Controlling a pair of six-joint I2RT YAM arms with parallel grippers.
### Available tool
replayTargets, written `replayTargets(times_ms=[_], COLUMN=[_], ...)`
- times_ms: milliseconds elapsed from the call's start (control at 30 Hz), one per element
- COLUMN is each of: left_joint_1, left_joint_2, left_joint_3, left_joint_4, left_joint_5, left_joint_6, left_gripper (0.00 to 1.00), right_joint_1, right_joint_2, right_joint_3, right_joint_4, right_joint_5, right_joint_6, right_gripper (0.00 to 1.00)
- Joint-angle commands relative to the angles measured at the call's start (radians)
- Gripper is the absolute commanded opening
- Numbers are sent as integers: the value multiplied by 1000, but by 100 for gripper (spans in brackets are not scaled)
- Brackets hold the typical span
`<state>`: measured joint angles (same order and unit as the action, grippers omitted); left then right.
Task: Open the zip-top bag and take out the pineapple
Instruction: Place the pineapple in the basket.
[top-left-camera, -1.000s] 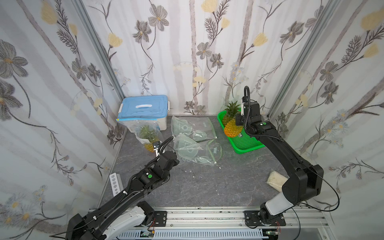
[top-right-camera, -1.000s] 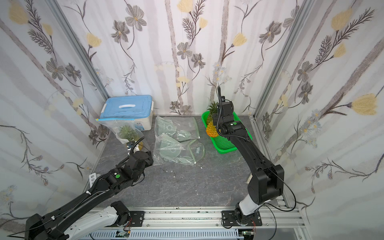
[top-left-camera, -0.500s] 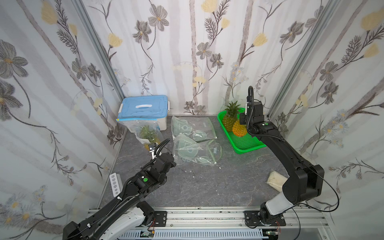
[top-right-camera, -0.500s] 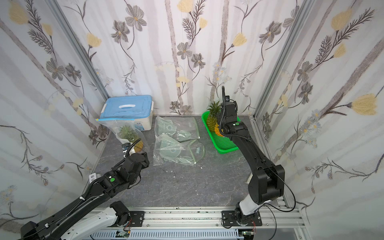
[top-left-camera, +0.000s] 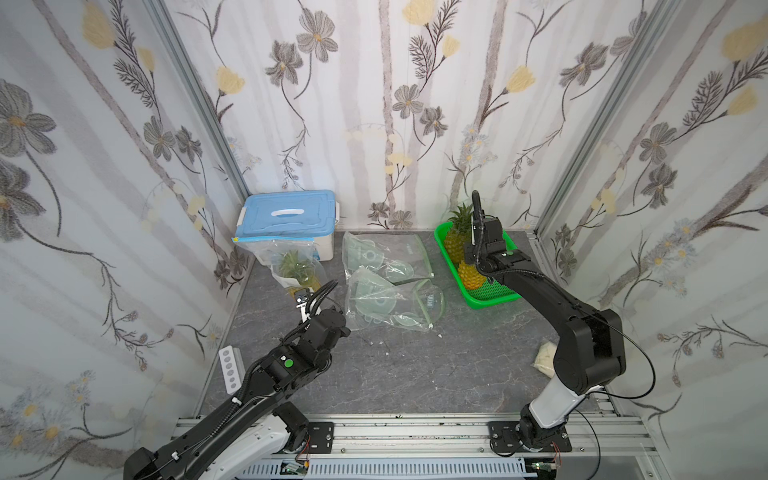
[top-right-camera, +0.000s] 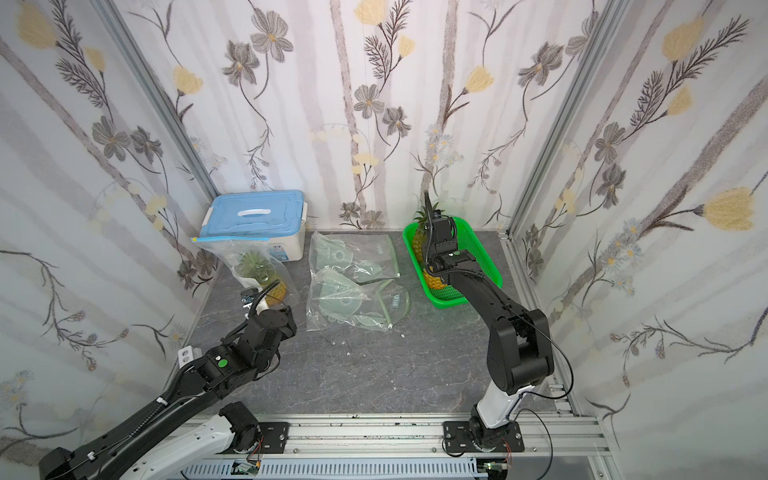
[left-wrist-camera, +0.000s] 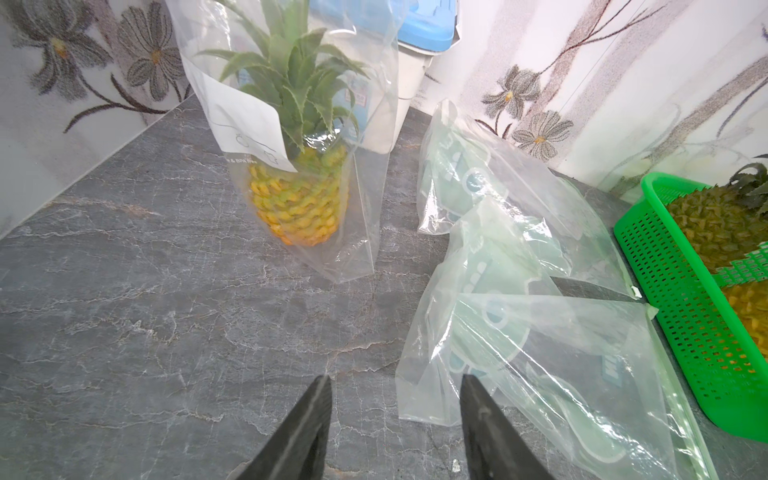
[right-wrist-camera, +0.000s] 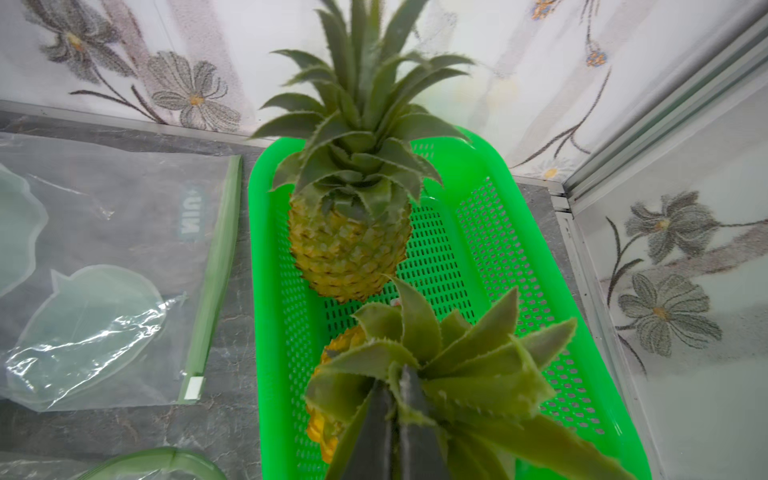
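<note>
Floral wallpaper walls in a dark marbled tabletop (top-left-camera: 415, 365). At its rear left a zip-top bag (top-left-camera: 270, 253) stands upright against a blue-lidded box (top-left-camera: 286, 214). The bagged pineapple (top-left-camera: 296, 272) sits inside it, crown up, and the blue zip strip along the top looks closed.

Just short of that bag the left gripper (left-wrist-camera: 395, 378) hovers over bare table. Its jaws are parted, hold nothing and are aimed toward the bag. Beside it, mid-table, lie two empty bags (top-left-camera: 388, 291), flattened and overlapping. Further right, a green basket (top-left-camera: 492, 300) holds a standing pineapple (top-left-camera: 455, 245). The right gripper (right-wrist-camera: 397, 386) is clenched on the crown leaves of a held pineapple (top-left-camera: 471, 276), low inside the basket.

By this layout, two fruits are out, matching the two spent bags. One of them has yet to be let go. The third bag is unopened, so an unzip and a pull are left.

The left wrist view shows a white label (left-wrist-camera: 245, 124) on the bag's front and the fruit reaching nearly to the bag's bottom; the top views blur both. Only the top views show the zip strip, which the wrist view cuts off. The right wrist view shows the fingers pinching the leaves, which the wrist hides from above. No view shows whether that fruit's base touches the mesh.
</note>
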<state>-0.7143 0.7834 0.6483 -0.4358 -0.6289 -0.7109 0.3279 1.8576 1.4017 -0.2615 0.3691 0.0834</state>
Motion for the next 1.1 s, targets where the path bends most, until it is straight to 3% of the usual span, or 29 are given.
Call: replayTargets(times_ms=[0,133,267,400,567,667,733,867,1067], left_joint_1=[-1,0,-1,-1,21,102,187,363,556], left_joint_2=[-19,-45,-63,-67,-77,-104,-127,-148,-153], left_joint_3=[-7,-18,-24,-18,1,62,110,188,211], left_joint_4=[-19,-33,-39,-31,6,10,17,2,-60], left_joint_5=[-36,-44,-47,-49,-58,-47,-8,117,204], left_joint_6=[-10,-13,-13,2,77,174,234,294,189], left_gripper=[53,53,54,55,59,62,63,66,68], right_joint_1=[15,26,30,46,98,183,252,355,422], right_joint_2=[8,12,14,-26,-129,-208,-234,-190,33], right_joint_3=[-8,-28,-32,-39,-32,-21,8,83,203], right_joint_4=[100,112,102,88,34,-4,-17,54,248], right_joint_5=[-2,-1,-11,9,88,105,8,-355,-711], right_joint_6=[29,51,67,76,78,80,89,137,73], right_gripper=[0,2,26,42,54,56,58,64,68])
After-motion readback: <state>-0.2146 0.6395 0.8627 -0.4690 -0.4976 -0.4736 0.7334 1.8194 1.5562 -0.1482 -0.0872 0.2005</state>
